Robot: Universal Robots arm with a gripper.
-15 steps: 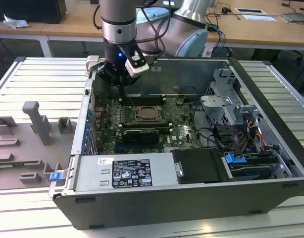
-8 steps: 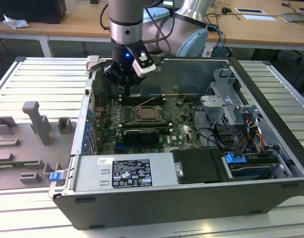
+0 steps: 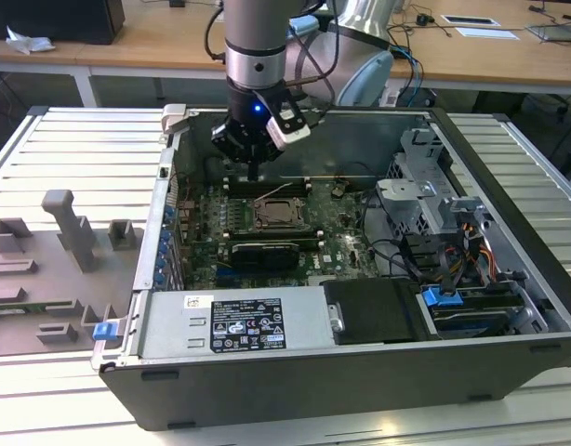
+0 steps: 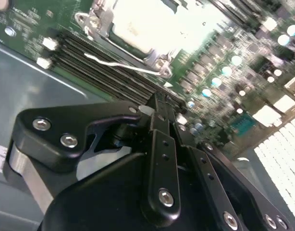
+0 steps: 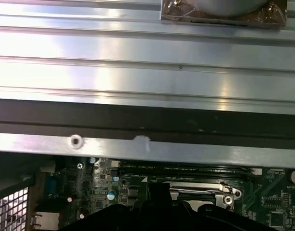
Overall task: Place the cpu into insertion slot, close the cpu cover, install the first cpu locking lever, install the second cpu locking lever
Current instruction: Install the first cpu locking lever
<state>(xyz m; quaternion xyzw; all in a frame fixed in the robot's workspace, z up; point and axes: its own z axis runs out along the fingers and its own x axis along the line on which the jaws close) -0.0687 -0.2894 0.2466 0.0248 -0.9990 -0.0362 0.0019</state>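
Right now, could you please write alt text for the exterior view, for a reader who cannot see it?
A robot arm's gripper hangs inside an open computer case, just above the memory slots behind the insertion slot on the green motherboard. A long black card sits in front of the slot, and grey fixtures stand at the exterior view's left.

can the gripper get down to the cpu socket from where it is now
Probably yes. The gripper hangs inside the open case just behind the socket, above the memory slots. Nothing stands over the socket; its thin metal locking lever stands unlatched beside it.
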